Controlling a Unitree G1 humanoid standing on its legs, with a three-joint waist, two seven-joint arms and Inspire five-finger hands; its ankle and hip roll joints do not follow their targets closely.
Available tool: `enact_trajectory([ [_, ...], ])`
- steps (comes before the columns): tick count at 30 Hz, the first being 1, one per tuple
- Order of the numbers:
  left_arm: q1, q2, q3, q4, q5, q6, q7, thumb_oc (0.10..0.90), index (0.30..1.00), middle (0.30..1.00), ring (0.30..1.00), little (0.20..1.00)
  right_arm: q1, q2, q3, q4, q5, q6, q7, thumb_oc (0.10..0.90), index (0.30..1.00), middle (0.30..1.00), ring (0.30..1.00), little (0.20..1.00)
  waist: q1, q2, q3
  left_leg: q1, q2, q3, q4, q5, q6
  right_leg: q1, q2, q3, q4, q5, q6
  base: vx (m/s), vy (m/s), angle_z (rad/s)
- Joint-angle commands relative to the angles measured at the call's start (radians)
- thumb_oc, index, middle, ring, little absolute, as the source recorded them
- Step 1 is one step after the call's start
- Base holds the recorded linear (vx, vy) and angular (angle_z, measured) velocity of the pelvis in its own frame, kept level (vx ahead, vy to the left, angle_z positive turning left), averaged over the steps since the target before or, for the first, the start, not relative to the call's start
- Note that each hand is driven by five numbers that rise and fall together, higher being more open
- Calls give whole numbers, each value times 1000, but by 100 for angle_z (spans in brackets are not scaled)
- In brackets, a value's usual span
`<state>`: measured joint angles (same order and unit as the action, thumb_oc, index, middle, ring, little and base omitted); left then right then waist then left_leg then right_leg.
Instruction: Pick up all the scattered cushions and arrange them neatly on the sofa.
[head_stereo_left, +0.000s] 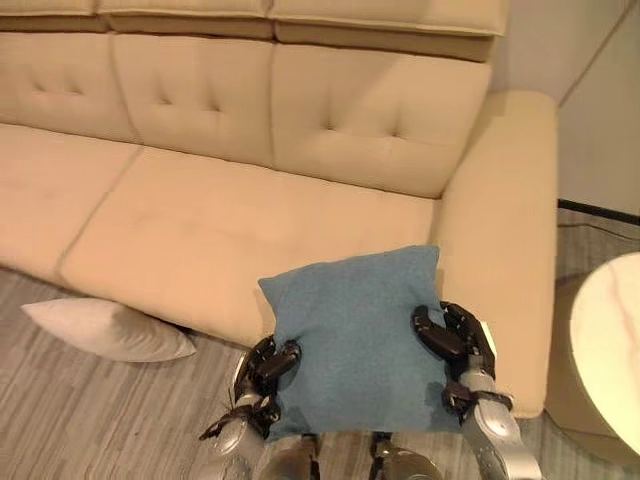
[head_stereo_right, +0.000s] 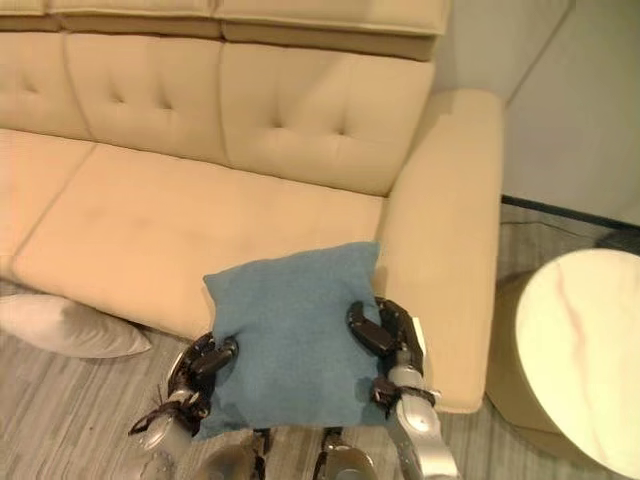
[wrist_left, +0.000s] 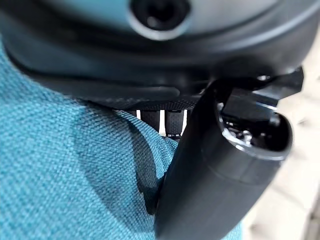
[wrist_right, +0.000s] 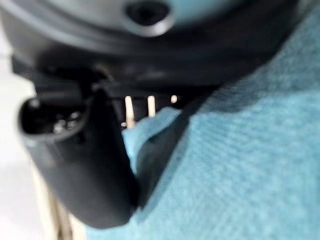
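Blue woven cushion (head_stereo_left: 355, 335), lower centre of the frame, is pinched at its two side edges by the left hand (head_stereo_left: 268, 368) and right hand (head_stereo_left: 450, 338), likely to carry it flat over the beige sofa (head_stereo_left: 230, 215). Roughly square, face up, one corner points toward the armrest (head_stereo_left: 505, 240). A grey cushion (head_stereo_left: 105, 328) lies on the floor (head_stereo_left: 90, 420), lower left.

- The blue cushion (head_stereo_left: 358, 335) hides the fingertips of the left hand (head_stereo_left: 268, 366) and the right hand (head_stereo_left: 452, 338) behind its side edges (thumbs alone lie on its front).
- Its lower edge covers the floor below it and part of the sofa (head_stereo_left: 230, 230) seat front.
- The grey cushion (head_stereo_left: 105, 328) on the floor lies at the front of the sofa.
- The round table (head_stereo_right: 585, 350) is cut off by the picture's edge.
- In the right wrist view the thumb (wrist_left: 215, 175) is blurred.
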<state>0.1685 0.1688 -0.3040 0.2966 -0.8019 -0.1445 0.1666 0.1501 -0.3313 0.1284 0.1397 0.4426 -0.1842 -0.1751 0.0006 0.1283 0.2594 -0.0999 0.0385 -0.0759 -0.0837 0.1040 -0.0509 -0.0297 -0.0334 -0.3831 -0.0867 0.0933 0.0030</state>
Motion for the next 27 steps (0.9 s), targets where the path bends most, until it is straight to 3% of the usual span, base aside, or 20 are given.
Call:
enact_trajectory([
  [1, -225, -39, -8, -66, -4, -109, -131, 400, 300, 300, 300, 300, -150, 47, 68, -104, -12, -106, 103, 400, 300, 300, 300, 300, -14, -128, -64, -16, -29, 97, 134, -112, -27, 1, -75, 24, 13, -99, 66, -159, 59, 83],
  [3, -217, -37, -1, -73, -6, -114, -136, 400, 300, 300, 300, 300, -158, 41, 71, -121, -38, -102, 97, 400, 300, 300, 300, 300, -14, -131, -69, -12, -9, 177, 138, -129, -16, 1, -89, -2, 8, -89, 73, -92, 102, 107],
  [6, -196, -33, 4, -79, -5, -110, -144, 400, 300, 300, 300, 300, -148, 42, 62, -137, -73, -89, 96, 400, 300, 300, 300, 300, -19, -127, -90, 17, 8, 243, 92, -119, -7, 12, -95, -37, 3, -85, 85, 19, 151, 58],
  [12, -156, 2, 8, -107, 35, -96, -154, 400, 300, 300, 300, 300, -139, 69, 64, -126, -66, -73, 108, 400, 300, 300, 300, 300, -4, -139, -124, 73, -18, 216, 8, -101, 10, 38, -101, -42, 34, -100, 93, 65, 142, 36],
  [15, -167, 37, 17, -126, 57, -105, -146, 400, 300, 300, 300, 300, -147, 80, 57, -134, -63, -75, 112, 400, 300, 300, 300, 300, -12, -150, -119, 76, -31, 181, -4, -99, 20, 5, -77, 58, 98, -124, 95, -5, 74, 57],
  [17, -174, 40, 20, -125, 51, -112, -142, 400, 300, 300, 300, 300, -148, 84, 55, -140, -68, -76, 111, 400, 300, 300, 300, 300, -21, -154, -121, 65, -38, 157, -4, -97, 26, -19, -38, 172, 113, -134, 104, -5, 25, 58],
  [18, -175, 40, 20, -125, 51, -112, -142, 400, 300, 300, 300, 300, -148, 84, 55, -140, -68, -76, 111, 400, 300, 300, 300, 300, -20, -154, -125, 60, -38, 157, -4, -95, 26, -23, -38, 172, 112, -132, 104, 47, 17, 64],
  [19, -188, 42, 9, -119, 52, -115, -146, 400, 300, 300, 300, 300, -146, 84, 53, -143, -73, -75, 111, 400, 300, 300, 300, 300, -39, -159, -129, 55, -48, 134, -4, -90, 29, -29, 10, 306, 107, -144, 91, 71, -1, 68],
  [22, -190, 45, 5, -122, 55, -116, -142, 400, 300, 300, 300, 300, -140, 79, 60, -149, -72, -77, 116, 400, 300, 300, 300, 300, -29, -163, -127, 52, -58, 103, -4, -84, 25, -23, 15, 316, 101, -130, 81, 68, -65, 58],
  [27, -156, 22, 2, -127, 53, -103, -168, 400, 300, 300, 300, 300, -107, 61, 41, -171, -84, -74, 126, 400, 300, 300, 300, 300, -37, -167, -122, 46, -66, 101, 55, -98, 9, 35, 0, 244, 71, -150, 69, 57, -58, 62],
])
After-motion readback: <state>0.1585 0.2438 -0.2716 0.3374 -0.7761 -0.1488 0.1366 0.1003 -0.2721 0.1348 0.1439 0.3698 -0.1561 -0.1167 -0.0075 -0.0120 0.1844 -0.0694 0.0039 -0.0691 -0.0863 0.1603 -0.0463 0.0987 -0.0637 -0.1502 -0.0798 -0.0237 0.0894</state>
